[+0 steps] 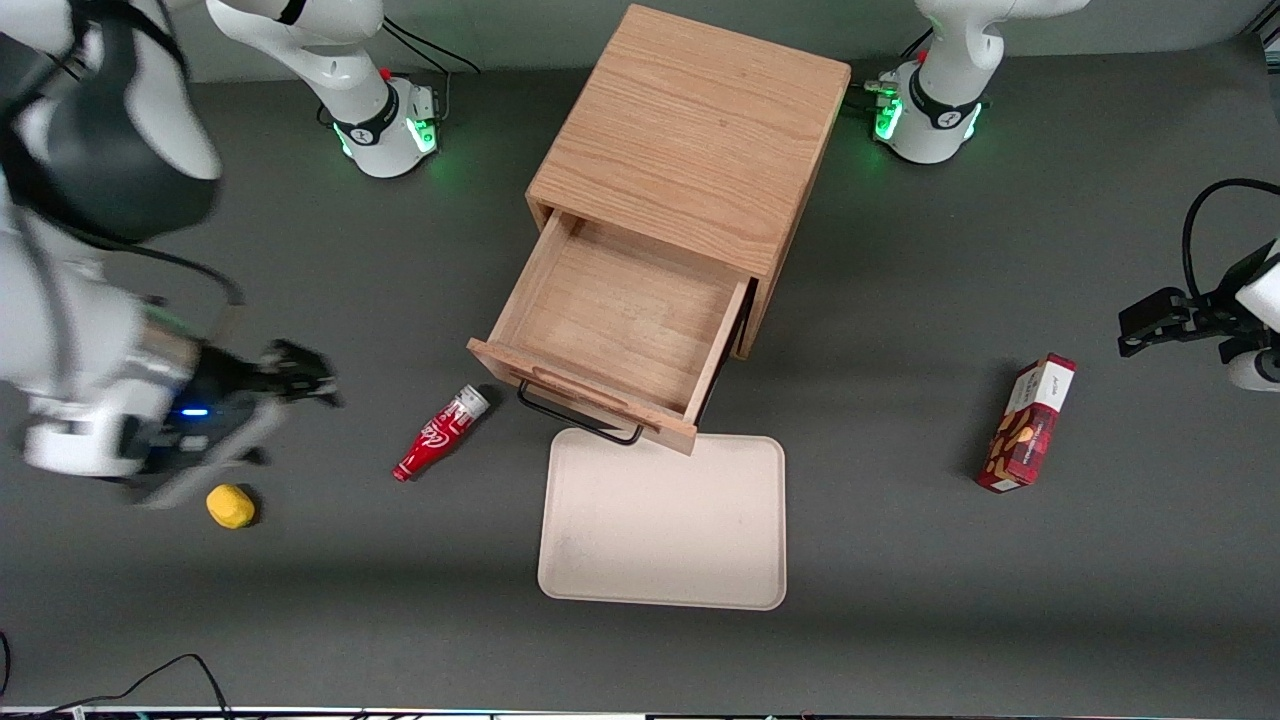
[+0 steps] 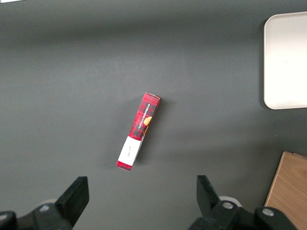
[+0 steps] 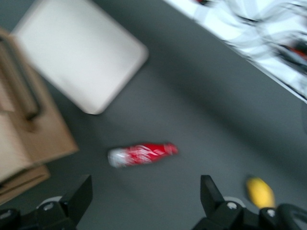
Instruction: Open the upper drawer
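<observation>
Item 1, one black two-finger gripper (image 1: 300, 378) on my working arm: I log it hovering over the dark grey desk (image 1: 1000, 620) toward the working arm's end, well apart from the cabinet; the wrist view shows its fingers (image 3: 79, 196) spread open, gripping nothing.

Item 2, one small yellow rounded object (image 1: 231, 506), just beside the gripper and nearer the front camera.

Item 3, one red bottle with a white base (image 1: 440, 433), lying on its side between the gripper and the drawer front.

Item 4, one boxy light oak cabinet (image 1: 690, 140), mid-desk. Its upper drawer (image 1: 620, 320), a wide shallow oak tray, stands pulled well out and bare inside; one thin black wire handle (image 1: 580, 418) runs along its front. From the fingers the handle lies sideways toward the parked arm's end. I judge the opening essentially done.

Item 5, one cream rounded rectangular tray (image 1: 662, 525), in front of the drawer, its edge under the drawer front.

Item 6, one red patterned carton (image 1: 1027, 423), toward the parked arm's end.
</observation>
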`<move>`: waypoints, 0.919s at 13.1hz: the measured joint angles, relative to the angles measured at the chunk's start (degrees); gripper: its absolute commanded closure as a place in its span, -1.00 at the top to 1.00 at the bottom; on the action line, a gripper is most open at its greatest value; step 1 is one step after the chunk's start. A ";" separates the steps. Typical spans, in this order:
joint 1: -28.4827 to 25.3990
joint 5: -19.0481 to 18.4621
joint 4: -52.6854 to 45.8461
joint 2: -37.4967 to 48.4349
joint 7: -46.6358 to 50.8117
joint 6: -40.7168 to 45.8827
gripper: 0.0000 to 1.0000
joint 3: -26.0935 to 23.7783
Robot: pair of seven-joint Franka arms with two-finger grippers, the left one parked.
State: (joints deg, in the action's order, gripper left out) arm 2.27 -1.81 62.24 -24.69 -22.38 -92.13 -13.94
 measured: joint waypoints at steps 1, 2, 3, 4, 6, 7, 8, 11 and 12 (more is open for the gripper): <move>0.09 -0.31 0.12 1.71 0.14 0.17 1.00 4.40; 0.28 -1.33 0.29 3.01 0.93 0.21 1.00 7.71; 0.55 -2.73 1.00 4.39 4.02 0.20 1.00 9.57; 0.71 -3.48 2.54 6.08 8.98 0.20 1.00 10.25; 0.53 -4.08 7.55 10.32 18.72 -0.03 1.00 10.34; 0.52 -4.11 10.25 12.48 22.36 -0.72 1.00 10.34; 0.70 -3.41 13.67 14.89 25.22 -3.05 1.00 10.49; 1.20 -0.62 24.01 21.97 26.37 -9.74 1.00 12.59; 1.32 -0.50 25.50 23.10 25.96 -10.33 1.00 12.91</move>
State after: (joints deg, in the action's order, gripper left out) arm 3.59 -2.31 87.74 -1.59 3.58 -102.47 -1.04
